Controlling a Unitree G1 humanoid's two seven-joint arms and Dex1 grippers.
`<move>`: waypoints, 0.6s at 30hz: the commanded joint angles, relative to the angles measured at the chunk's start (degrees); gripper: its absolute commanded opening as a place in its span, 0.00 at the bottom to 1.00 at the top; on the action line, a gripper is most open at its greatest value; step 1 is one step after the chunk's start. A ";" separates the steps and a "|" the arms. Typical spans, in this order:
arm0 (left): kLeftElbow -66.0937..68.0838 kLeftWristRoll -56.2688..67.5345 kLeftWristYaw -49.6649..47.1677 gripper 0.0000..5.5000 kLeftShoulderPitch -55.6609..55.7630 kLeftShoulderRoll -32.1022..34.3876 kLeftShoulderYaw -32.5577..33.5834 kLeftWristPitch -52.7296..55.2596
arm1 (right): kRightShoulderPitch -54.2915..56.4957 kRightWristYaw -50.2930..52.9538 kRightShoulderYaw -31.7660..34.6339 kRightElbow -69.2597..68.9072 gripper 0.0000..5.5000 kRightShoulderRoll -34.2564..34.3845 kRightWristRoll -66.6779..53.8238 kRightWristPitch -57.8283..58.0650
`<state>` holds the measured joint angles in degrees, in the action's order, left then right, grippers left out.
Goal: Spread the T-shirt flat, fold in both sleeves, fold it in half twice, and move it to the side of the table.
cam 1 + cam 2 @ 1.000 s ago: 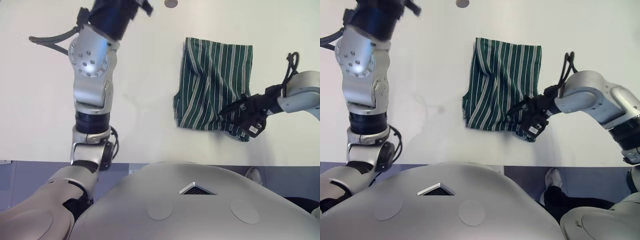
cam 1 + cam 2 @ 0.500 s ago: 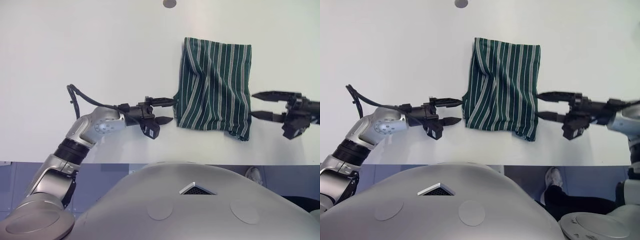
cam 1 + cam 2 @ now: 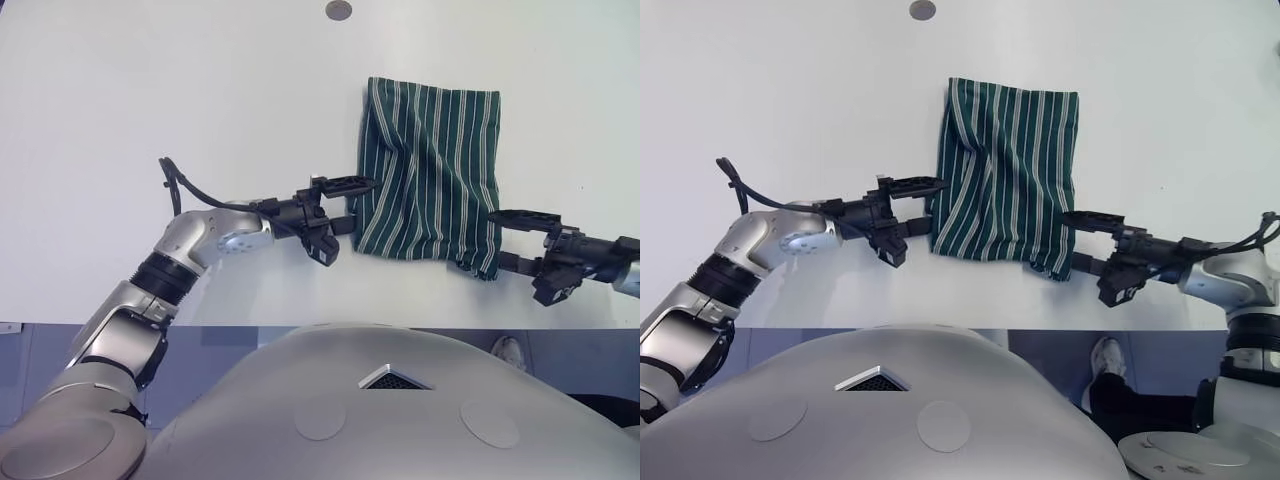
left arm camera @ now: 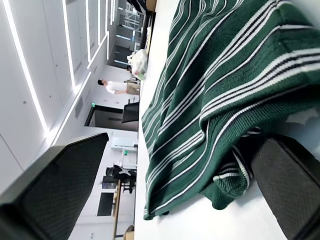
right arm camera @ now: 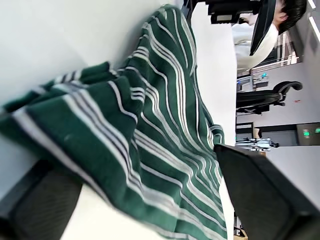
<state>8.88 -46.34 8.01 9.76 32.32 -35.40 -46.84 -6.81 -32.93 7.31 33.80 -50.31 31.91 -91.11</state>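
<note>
The T-shirt [image 3: 430,170], green with white stripes, lies folded into a compact rectangle on the white table [image 3: 150,120], right of centre. My left gripper [image 3: 345,205] is open at the shirt's near left edge, its fingers straddling the hem [image 4: 220,190]. At the near right corner my right gripper [image 3: 498,238] is open too, one finger on either side of the loose corner [image 5: 100,130]. Both are low over the tabletop, facing each other across the shirt. Neither holds cloth.
A small dark round spot [image 3: 339,10] marks the table's far side. The table's near edge [image 3: 200,322] runs just behind both arms. Bare tabletop stretches to the left of the shirt and beyond it.
The left arm came down from upright and closed in on the shirt's left edge. The right gripper let go of the near right corner, drew back open, then returned to it.
</note>
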 commanded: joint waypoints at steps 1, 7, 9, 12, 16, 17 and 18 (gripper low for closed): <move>10.40 -11.13 5.48 0.76 -1.49 1.80 -7.82 3.10 | -2.01 0.25 -2.07 -3.73 0.66 1.31 7.99 4.52; 13.15 -9.14 8.39 0.53 -0.61 2.12 -11.69 3.31 | -1.86 3.20 -5.77 -7.60 0.44 -1.43 5.95 9.58; 13.18 -8.81 9.18 0.44 -0.71 2.13 -11.97 4.50 | -2.00 3.84 -6.98 -8.64 0.36 -1.98 4.96 11.27; 13.33 -8.70 10.26 0.37 -0.54 2.16 -12.46 5.62 | -2.17 5.18 -8.34 -9.36 0.24 -2.83 4.31 12.85; 14.04 -8.36 11.45 0.32 -0.17 2.08 -12.90 6.15 | -2.66 6.74 -10.03 -10.06 0.09 -3.79 2.57 13.31; 14.37 -8.12 12.00 0.30 -0.05 2.08 -13.03 6.21 | -2.71 7.15 -10.49 -10.23 0.04 -3.97 1.96 13.31; 14.62 -7.85 12.45 0.29 0.04 2.09 -13.14 6.27 | -2.69 7.53 -10.90 -10.33 0.02 -4.15 1.66 13.41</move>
<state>13.87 -46.79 10.32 16.59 31.65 -41.79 -46.95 -9.24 -25.64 -2.45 24.23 -52.85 35.25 -78.39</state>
